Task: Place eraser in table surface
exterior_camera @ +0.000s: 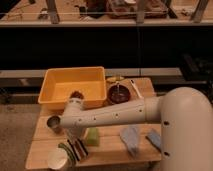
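The eraser [80, 149], a small striped block, lies low over the front left of the table surface [107, 152], a light-brown plank top. My gripper [76, 146] points down from the white arm's elbow [73, 116] and sits right on the eraser, shut on it. The fingers and the arm's wrist hide part of the eraser, and I cannot tell whether it rests on the wood or hangs just above it.
A yellow tub [75, 82] fills the back left. A metal cup [53, 123] stands left of the arm, a white round cup [59, 160] at the front edge. A pale green block [93, 136], two blue-grey cloths [131, 140] and a dark bowl [119, 95] lie to the right.
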Tool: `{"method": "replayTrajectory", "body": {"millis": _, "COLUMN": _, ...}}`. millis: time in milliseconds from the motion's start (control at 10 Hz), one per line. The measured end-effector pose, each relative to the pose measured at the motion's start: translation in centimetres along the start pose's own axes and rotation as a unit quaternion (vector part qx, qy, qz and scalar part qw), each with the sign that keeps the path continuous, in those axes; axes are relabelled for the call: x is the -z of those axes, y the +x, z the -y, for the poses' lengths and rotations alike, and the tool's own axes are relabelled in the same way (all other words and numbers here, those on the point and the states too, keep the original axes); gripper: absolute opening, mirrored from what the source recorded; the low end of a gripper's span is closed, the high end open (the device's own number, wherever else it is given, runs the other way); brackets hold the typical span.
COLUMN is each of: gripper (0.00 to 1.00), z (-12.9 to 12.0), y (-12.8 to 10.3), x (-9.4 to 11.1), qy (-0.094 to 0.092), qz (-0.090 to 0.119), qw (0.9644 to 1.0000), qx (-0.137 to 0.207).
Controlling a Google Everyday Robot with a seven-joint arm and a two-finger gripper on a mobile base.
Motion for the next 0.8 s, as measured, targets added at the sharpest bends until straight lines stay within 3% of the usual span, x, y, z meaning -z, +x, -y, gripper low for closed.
{"method": "replayTrajectory", "body": {"millis": 600, "gripper": 0.0, "z": -0.3, "y": 0.1, "x": 0.3, "qy": -0.002, "qz": -0.002, "qw": 1.0, "qx": 0.001}}
{"method": "replayTrajectory", "body": {"millis": 800, "gripper": 0.0, "z": -3.2, "y": 1.1, "x": 2.4, "qy": -0.016, "qz": -0.022, "qw": 0.9996, "qx": 0.002}}
